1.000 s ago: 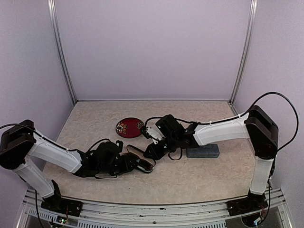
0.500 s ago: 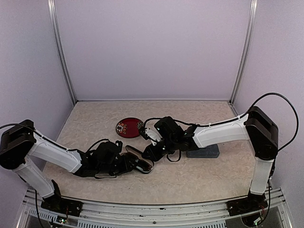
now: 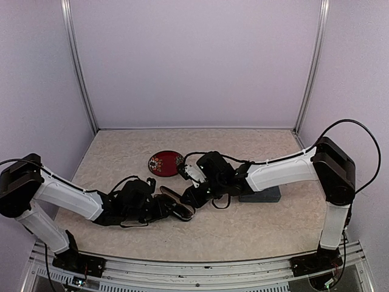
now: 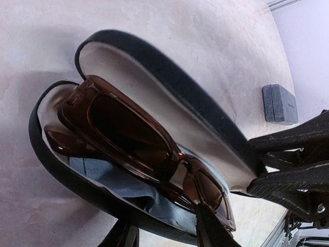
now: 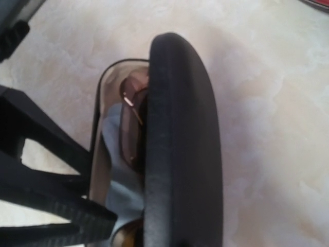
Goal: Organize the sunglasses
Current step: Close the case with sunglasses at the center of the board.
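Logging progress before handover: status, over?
Left gripper clamps black case. Right gripper at lid, grip unclear. Reddish-brown sunglasses inside, on blue cloth; lid ajar, nothing blocking.

— Where's the top view looking from?
— High at the near edge, facing down and forward over the table (image 3: 255,225); distant
— And the wrist views?
— Both close on the black case (image 4: 180,90); left faces its open side, right its lid's back; both catch the brown sunglasses (image 4: 128,134); top shows the case too, small
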Controlling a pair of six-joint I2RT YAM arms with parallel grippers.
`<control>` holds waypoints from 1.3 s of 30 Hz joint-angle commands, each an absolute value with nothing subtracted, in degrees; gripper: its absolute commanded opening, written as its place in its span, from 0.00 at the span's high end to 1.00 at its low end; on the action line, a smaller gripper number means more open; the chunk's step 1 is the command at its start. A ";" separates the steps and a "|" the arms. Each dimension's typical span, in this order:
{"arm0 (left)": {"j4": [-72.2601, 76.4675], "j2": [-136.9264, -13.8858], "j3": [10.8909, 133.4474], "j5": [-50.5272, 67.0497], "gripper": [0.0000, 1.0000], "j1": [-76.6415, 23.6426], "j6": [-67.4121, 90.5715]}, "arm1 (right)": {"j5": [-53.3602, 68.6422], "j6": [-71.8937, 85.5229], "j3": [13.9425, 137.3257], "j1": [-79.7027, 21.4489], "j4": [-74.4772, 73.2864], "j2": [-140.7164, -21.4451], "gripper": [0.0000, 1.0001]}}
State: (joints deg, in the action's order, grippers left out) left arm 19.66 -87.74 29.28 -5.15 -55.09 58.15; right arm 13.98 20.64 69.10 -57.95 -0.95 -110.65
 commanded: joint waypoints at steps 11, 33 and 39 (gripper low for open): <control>35.29 -85.49 31.40 -2.82 0.63 -54.51 54.22 | 32.96 23.22 66.35 -67.15 -3.10 -114.04 0.79; 30.86 -84.47 30.38 -6.84 0.63 -58.27 53.27 | 35.86 28.43 61.19 -59.85 2.21 -106.65 0.62; 30.23 -84.51 30.95 -6.89 0.63 -58.27 53.10 | 34.71 28.42 60.85 -58.92 1.21 -105.74 0.59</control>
